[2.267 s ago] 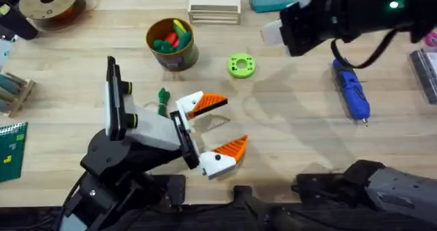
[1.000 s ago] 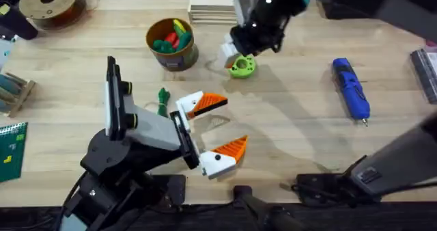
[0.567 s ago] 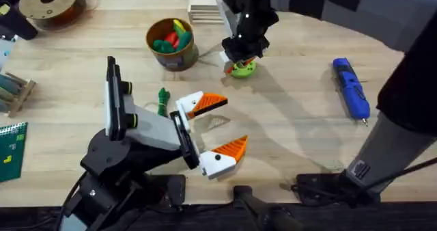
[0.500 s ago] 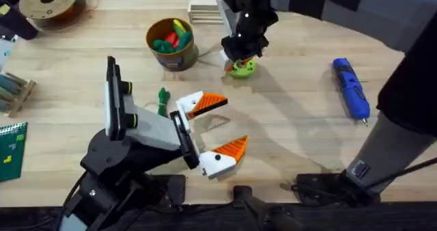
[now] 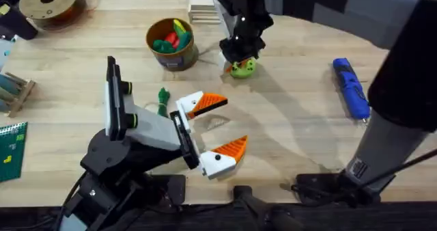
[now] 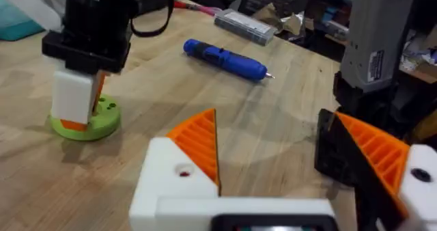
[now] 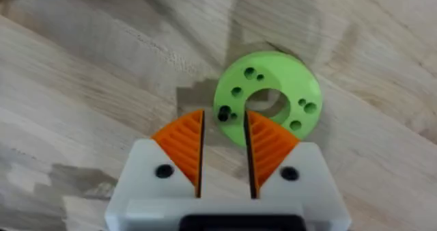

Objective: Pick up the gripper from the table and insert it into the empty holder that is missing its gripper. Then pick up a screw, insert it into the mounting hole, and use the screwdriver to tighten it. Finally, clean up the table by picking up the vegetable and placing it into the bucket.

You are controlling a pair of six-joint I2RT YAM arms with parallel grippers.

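Overhead, the left gripper [image 5: 213,130] sits low at about seven o'clock from the table's middle, its orange-padded fingers spread wide apart with nothing between them. The dark-green vegetable [image 5: 162,98] lies on the table [image 5: 287,121] just at ten o'clock of that gripper. The bucket [image 5: 172,45] stands at twelve o'clock of the vegetable, with red, yellow and green toys inside. The right arm reaches across to the middle, and the right gripper [image 5: 240,57] hangs directly over the green ring [image 5: 242,68], hiding most of it. The blue screwdriver [image 5: 351,89] lies well apart at three o'clock of the ring, bit pointing toward the near edge.

The left wrist view looks along the table and shows what the overhead hides: the right gripper [image 6: 76,101] comes straight down with its tips at the ring [image 6: 85,121], and the screwdriver [image 6: 225,59] lies beyond on bare wood. The left gripper's own fingers [image 6: 198,145] stand wide open in front.

The right wrist view gives the closest look: the right gripper [image 7: 223,152] has its pads [image 7: 183,145] narrowly parted, straddling the near rim of the ring [image 7: 268,101] without yet pinching it. The ring's central hole and small surrounding holes are plain here.
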